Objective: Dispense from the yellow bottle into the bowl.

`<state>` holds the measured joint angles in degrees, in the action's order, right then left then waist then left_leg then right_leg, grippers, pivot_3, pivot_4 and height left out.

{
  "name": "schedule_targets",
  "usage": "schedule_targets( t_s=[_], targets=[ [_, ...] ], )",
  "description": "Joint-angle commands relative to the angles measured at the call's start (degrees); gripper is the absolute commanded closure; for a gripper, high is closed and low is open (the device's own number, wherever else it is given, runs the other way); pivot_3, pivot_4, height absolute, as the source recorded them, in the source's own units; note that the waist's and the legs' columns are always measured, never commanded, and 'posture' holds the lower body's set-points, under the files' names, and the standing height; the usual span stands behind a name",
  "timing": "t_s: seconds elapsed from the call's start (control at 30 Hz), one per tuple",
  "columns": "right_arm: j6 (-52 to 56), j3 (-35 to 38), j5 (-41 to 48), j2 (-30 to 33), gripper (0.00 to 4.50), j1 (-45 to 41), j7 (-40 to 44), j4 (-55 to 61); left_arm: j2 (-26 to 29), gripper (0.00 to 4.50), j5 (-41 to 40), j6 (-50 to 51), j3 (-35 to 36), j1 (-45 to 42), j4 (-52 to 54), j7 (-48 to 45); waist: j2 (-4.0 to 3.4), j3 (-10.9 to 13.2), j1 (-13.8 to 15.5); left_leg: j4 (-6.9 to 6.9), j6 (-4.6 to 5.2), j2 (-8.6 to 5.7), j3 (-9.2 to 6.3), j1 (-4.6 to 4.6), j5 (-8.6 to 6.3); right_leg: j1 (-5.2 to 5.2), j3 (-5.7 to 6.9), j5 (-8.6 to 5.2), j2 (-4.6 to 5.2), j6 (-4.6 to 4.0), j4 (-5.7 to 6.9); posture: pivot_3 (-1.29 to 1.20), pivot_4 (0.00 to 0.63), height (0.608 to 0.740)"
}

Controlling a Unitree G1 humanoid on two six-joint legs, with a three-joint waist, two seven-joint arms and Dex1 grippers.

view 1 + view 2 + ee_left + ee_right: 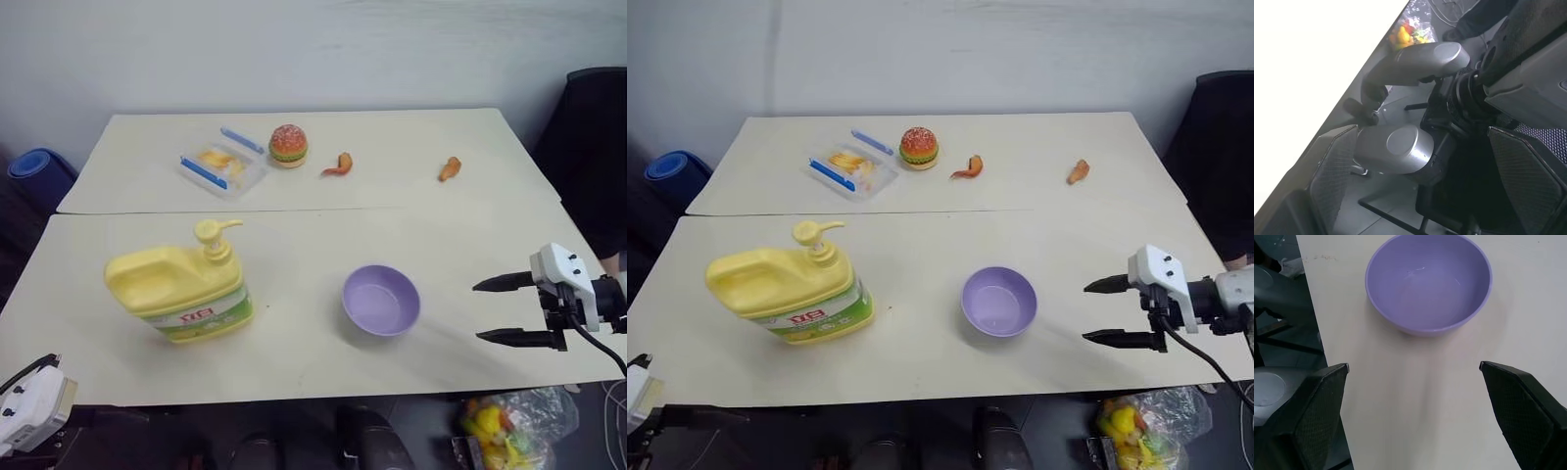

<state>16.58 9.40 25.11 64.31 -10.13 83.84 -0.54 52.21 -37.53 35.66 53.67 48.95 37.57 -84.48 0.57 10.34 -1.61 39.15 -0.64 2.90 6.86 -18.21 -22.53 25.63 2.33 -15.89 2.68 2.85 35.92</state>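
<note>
The yellow bottle [181, 294] stands upright on the near table's left part, its pump spout pointing right. To its right, by about a hand's width, sits the lavender bowl [381, 301], empty inside [1428, 281]. My right gripper [477, 311] hovers low over the table to the right of the bowl, pointing at it, open, with nothing between its black fingers [1317, 416]. The bowl is apart from those fingers. My left gripper [1421, 128] is open and empty, below the table's near left corner, where its white wrist housing [29, 403] shows.
On the far table lie a clear container with blue edges [222, 164], a toy burger [288, 145] and two small orange toy pieces [338, 164] [450, 168]. A black chair [598, 147] stands at the right. A bag of colourful toys [509, 421] lies on the floor.
</note>
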Motion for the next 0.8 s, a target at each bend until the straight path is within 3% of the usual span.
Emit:
schedule_targets(
  t_s=[0.03, 0.27, 0.43, 0.6, 0.8],
  targets=[
    [0.1, 2.7, 1.3, 0.0, 0.02, 0.6, -0.4, 1.3, 0.2, 0.00, 0.6, -1.0, -0.5, -0.1, -0.4, -0.4, 0.00, 0.0, 0.0, 0.00, 0.00, 0.00, 0.00, 0.00, 0.00, 0.00, 0.00, 0.00, 0.00, 0.00, 0.00, 0.00, 0.150, 0.740],
    [1.1, 2.5, 0.7, -0.1, 0.02, 1.6, -2.7, 2.1, 0.4, 0.00, -0.1, -0.4, -2.3, -1.9, 0.8, 1.6, 0.00, 0.0, 0.0, 0.00, 0.00, -0.01, 0.01, 0.01, 0.00, 0.00, -0.01, 0.00, 0.00, 0.00, 0.03, 0.00, 0.150, 0.740],
    [5.3, 4.0, 3.4, 0.2, 0.02, 3.8, -3.6, 5.0, 3.0, 0.00, -10.0, 7.6, -0.6, -5.3, 2.0, 1.9, 0.01, 0.0, 0.1, 0.01, -0.01, 0.01, 0.00, 0.01, 0.01, 0.00, -0.04, 0.01, 0.01, 0.01, 0.05, 0.00, 0.150, 0.740],
    [7.4, 7.8, 5.4, 0.4, 0.02, 8.3, -4.5, 11.9, 8.9, 0.00, -17.7, 11.8, 0.8, -11.4, 2.4, 0.1, 0.01, 0.0, 0.1, 0.02, -0.05, 0.14, -0.03, 0.00, 0.03, -0.01, -0.04, 0.02, 0.01, 0.03, 0.08, 0.00, 0.150, 0.740],
    [11.0, 6.0, 7.1, -2.9, 0.02, 7.8, -13.1, 26.2, 22.9, 0.00, -26.8, 11.1, -6.8, -32.5, -3.3, -1.0, 0.01, 0.0, 0.1, 0.07, -0.17, -0.04, -0.06, 0.11, 0.10, -0.10, -0.04, 0.02, -0.04, 0.02, 0.22, 0.00, 0.150, 0.740]
  ],
)
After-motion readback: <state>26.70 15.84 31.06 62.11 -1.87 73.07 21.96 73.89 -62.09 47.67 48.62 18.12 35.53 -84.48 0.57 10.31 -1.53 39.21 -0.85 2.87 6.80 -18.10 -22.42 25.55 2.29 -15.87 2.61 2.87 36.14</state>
